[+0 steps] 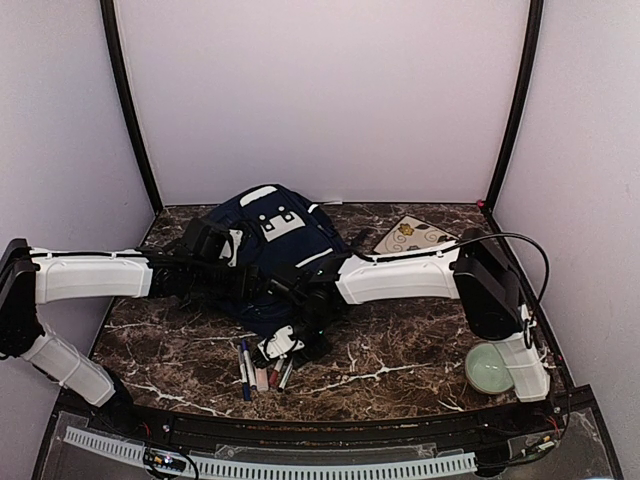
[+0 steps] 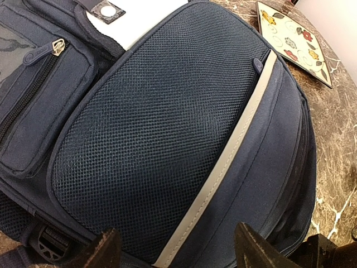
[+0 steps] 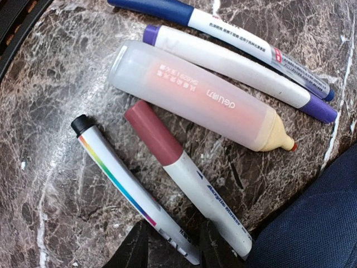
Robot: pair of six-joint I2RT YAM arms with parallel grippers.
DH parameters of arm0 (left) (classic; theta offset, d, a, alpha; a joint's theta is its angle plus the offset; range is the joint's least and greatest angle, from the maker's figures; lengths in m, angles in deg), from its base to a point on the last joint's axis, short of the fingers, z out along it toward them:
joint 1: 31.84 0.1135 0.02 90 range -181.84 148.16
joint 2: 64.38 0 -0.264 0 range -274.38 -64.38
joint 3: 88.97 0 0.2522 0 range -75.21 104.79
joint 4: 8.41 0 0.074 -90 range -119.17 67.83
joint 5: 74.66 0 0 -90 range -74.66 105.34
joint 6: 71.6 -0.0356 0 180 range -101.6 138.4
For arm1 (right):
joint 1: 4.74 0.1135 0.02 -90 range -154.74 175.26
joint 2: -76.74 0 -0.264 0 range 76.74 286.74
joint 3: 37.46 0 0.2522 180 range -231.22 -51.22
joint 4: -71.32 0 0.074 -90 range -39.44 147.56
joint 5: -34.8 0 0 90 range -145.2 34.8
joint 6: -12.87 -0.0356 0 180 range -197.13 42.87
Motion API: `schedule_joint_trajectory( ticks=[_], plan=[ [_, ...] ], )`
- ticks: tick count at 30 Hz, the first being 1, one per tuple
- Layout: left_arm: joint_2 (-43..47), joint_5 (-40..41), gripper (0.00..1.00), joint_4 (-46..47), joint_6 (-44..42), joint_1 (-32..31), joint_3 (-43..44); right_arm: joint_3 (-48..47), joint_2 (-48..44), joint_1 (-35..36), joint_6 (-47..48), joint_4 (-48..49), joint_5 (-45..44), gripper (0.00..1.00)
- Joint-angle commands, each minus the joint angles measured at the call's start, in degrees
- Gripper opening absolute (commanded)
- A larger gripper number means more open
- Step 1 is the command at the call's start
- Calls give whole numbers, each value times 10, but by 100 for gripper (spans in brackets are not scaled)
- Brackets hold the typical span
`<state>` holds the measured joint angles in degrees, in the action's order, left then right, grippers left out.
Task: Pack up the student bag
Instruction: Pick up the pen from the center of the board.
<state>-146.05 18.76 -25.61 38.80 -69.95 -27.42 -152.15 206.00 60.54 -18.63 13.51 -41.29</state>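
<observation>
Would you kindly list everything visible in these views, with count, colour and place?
backpack: 1, navy, back centre of table
blue marker: 1, blue cap, on table in front of backpack
purple marker: 1, purple cap, beside blue marker
glue bottle: 1, translucent pinkish, between purple and maroon markers
maroon marker: 1, maroon cap, beside glue bottle
striped pen: 1, rainbow stripe, black cap, outermost of the row
plate: 1, cream with flowers, back right
bowl: 1, pale green, front right
table: 1, dark marble
left gripper: 1, black, open, at backpack
right gripper: 1, black, open, straddling striped pen's end
</observation>
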Motion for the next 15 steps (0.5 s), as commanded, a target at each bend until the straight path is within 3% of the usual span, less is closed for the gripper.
schedule_joint_trajectory(
  ticks=[1, 9, 12, 15],
  plan=[
    [18, -7, 72, 2, 4, 3, -7, -10, 16, 8, 13, -48, -12, 31],
    [21, -9, 72, -6, 6, 3, 0, 2, 1, 17, 11, -117, -45, 22],
    [21, -11, 72, -10, 8, 2, 6, 15, -4, 17, -15, -112, -64, 16],
    [20, -13, 72, -13, 8, 2, 9, 36, -11, 17, -50, -100, -90, 15]
  ],
)
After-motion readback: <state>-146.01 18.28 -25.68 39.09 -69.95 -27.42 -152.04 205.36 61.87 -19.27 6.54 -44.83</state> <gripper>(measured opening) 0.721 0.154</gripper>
